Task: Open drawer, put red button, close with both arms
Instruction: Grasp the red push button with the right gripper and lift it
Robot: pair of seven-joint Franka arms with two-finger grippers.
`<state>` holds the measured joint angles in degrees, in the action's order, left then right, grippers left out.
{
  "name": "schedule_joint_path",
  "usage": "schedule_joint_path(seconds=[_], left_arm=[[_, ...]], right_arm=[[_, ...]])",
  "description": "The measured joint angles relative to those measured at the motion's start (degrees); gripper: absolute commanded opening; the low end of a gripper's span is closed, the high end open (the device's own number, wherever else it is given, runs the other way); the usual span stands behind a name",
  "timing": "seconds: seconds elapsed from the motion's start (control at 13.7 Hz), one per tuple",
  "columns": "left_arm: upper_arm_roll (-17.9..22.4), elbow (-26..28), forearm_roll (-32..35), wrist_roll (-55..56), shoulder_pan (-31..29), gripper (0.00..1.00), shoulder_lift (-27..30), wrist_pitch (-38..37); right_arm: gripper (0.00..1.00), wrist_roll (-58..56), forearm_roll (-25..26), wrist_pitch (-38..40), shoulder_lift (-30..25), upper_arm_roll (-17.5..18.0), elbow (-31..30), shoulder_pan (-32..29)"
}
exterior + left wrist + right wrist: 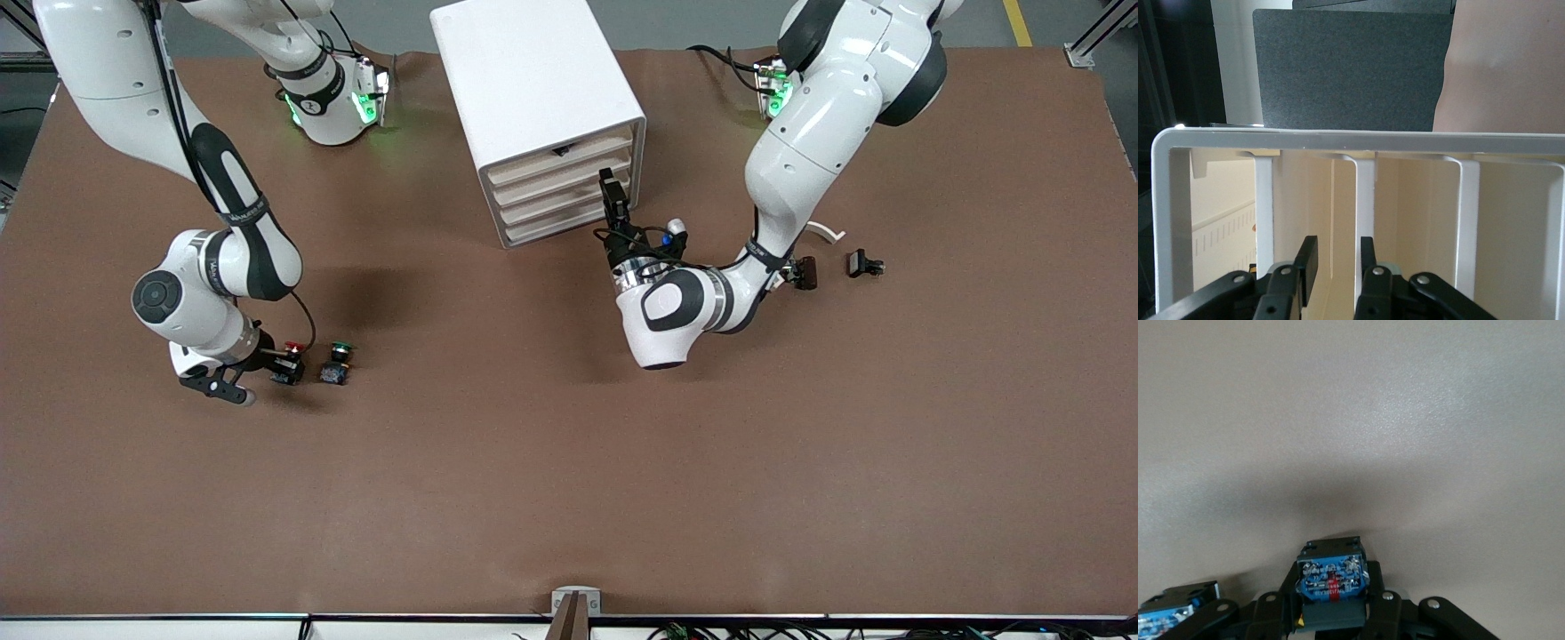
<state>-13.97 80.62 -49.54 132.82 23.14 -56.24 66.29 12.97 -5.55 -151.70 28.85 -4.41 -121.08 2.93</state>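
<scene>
The red button [290, 348] lies on the table [569, 462] near the right arm's end, at about eight o'clock from the cabinet [538, 107]; in the right wrist view its blue base [1331, 577] sits between the right gripper [283, 360] fingers, which look closed on it; the green button [338, 363] stands just beside it at three o'clock. The left gripper [613, 197] is at the drawer fronts [560, 191], fingers narrow, about a handle rib as far as I can judge; the drawers look shut. Best, I judge, to pull straight out along the drawer's line; the right arm should lift straight up, clear of the green button, and wait for an open drawer.
</scene>
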Motion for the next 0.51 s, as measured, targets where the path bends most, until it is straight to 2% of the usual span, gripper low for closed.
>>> schedule_joint_path(seconds=[0.15, 0.51], left_arm=[[0.1, -0.1, 0.0, 0.0, 0.0, 0.34, 0.0, 0.1], [1.7, -0.3, 0.0, 0.0, -0.2, 0.35, 0.0, 0.7]], right_arm=[[0.00, 0.9, 0.0, 5.6, -0.6, 0.1, 2.1, 0.1], [0.00, 10.6, 0.0, 35.7, -7.9, 0.2, 15.8, 1.4]])
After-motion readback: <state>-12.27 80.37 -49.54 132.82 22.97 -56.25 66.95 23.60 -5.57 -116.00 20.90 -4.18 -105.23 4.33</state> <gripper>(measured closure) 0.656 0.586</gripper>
